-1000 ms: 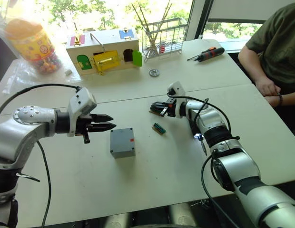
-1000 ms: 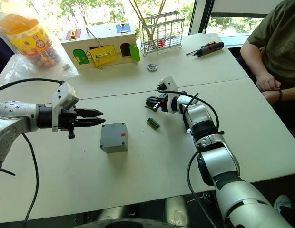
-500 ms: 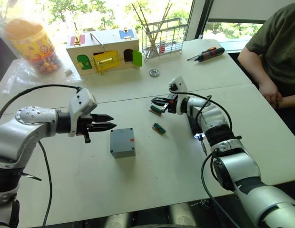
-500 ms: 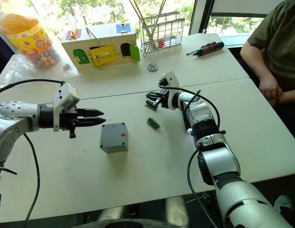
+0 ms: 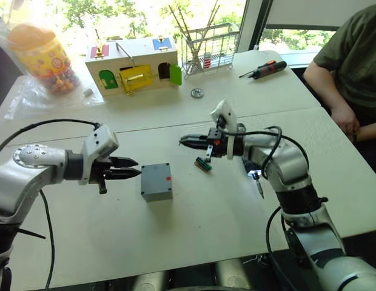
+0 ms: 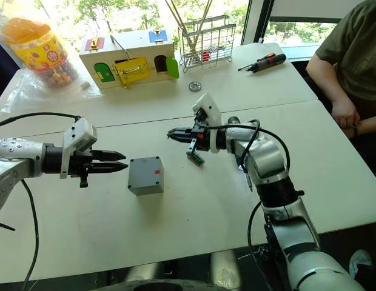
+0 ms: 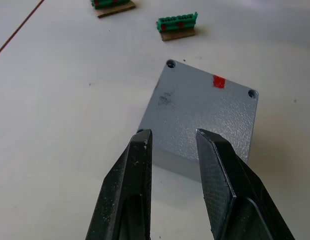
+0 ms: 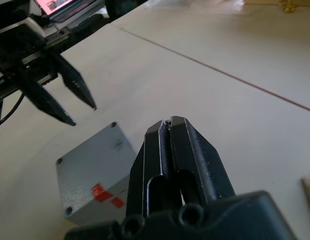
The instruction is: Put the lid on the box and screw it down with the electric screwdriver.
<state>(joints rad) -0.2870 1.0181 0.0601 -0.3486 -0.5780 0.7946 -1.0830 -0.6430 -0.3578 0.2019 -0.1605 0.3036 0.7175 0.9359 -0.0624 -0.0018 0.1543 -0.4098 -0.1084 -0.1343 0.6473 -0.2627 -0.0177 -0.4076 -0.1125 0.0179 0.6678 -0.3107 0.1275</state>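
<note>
The grey box (image 5: pixel 156 180) stands mid-table with a red mark on its top edge. Its upper face (image 7: pixel 205 107) is flat with corner screw holes; I cannot tell whether that face is the lid. My left gripper (image 5: pixel 136 168) hovers just left of the box, open, with its fingers (image 7: pixel 132 170) pointing at it and not touching. My right gripper (image 5: pixel 182 140) is shut above the table, behind and right of the box. The electric screwdriver (image 5: pixel 253 174) lies under my right forearm. Its lit tip and thin bit show, but its black body is mostly hidden.
Two green terminal blocks (image 7: pixel 176 27) lie right of the box. At the back stand a wooden latch box (image 5: pixel 132 70), a wire basket (image 5: pixel 209 45), a sweets jar (image 5: pixel 39 54), a metal disc (image 5: pixel 196 93) and a red-and-black manual screwdriver (image 5: pixel 264 68). A person (image 5: pixel 352 66) sits at the right.
My right gripper has swung left, away from the green blocks and toward the box, still shut. My left gripper has dropped slightly. The box has not moved.
</note>
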